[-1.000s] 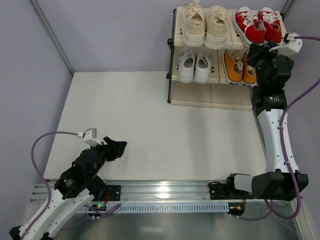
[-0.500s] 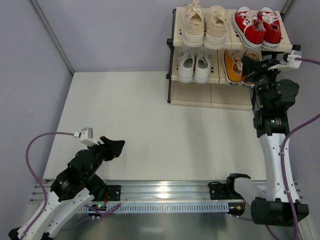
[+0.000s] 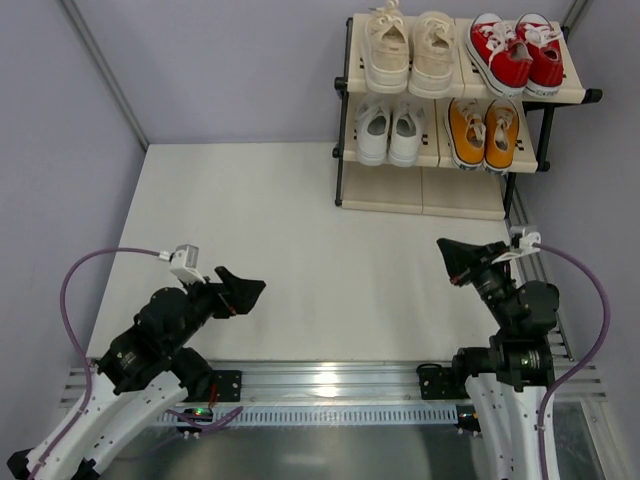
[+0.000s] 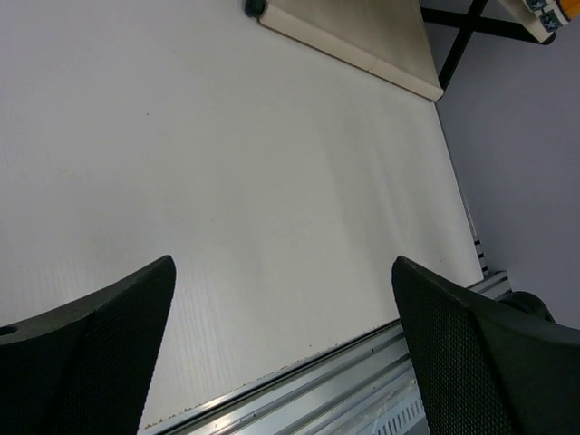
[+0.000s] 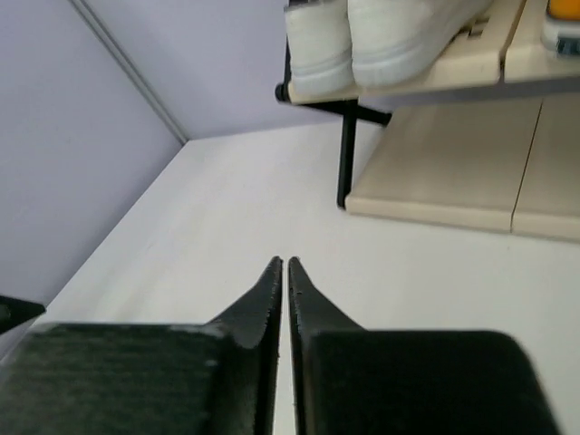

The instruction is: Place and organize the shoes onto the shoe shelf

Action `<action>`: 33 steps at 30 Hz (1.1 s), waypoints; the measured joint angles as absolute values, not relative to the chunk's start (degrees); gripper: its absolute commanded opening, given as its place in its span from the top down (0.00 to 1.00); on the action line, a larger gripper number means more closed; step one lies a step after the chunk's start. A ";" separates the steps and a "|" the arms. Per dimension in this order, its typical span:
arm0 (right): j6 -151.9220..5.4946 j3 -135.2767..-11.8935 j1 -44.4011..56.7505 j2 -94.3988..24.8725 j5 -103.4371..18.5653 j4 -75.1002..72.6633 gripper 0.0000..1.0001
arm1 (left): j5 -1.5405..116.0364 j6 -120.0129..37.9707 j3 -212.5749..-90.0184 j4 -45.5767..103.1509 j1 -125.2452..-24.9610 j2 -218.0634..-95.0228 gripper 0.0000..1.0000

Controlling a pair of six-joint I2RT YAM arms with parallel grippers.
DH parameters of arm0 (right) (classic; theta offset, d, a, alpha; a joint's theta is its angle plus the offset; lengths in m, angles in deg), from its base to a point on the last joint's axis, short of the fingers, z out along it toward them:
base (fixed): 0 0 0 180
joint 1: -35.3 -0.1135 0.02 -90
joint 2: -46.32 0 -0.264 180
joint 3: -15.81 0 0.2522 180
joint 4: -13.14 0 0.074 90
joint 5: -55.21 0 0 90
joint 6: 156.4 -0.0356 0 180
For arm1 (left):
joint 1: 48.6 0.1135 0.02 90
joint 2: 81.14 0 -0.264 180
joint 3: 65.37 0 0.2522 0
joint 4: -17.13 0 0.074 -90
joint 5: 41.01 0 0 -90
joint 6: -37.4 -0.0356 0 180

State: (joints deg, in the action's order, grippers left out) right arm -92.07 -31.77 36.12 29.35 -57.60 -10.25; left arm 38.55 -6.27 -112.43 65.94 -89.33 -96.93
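Observation:
The shoe shelf (image 3: 420, 198) stands at the back right of the table. Its top tier holds the cream-beige pair (image 3: 408, 52) and the red pair (image 3: 516, 48). The middle tier holds the white pair (image 3: 389, 133) and the orange-yellow pair (image 3: 484, 131). The bottom tier is bare. My left gripper (image 3: 242, 288) is open and empty over the table's near left. My right gripper (image 3: 452, 259) is shut and empty, over the middle right, a short way in front of the shelf. In the right wrist view the white pair (image 5: 381, 36) and the shelf (image 5: 453, 172) show beyond the closed fingertips (image 5: 284, 267).
Grey walls close in the table on the left, back and right. A metal rail (image 3: 330, 385) runs along the near edge between the arm bases. In the left wrist view the shelf's bottom panel (image 4: 362, 41) lies far ahead across the white table (image 4: 254, 181).
My right arm has drawn back from the shelf's middle tier and come down to the middle right of the table. The left gripper has shifted slightly.

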 measured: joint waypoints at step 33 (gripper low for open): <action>-95.79 -14.77 36.12 35.16 -73.06 -27.47 0.00 | 42.81 -19.70 -143.90 64.28 -89.33 -123.07 0.00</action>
State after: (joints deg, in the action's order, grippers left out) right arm -95.79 -14.77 36.12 35.16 -73.06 -27.47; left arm 42.81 -19.70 -143.90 64.28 -89.33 -123.07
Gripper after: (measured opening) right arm 0.996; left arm 0.996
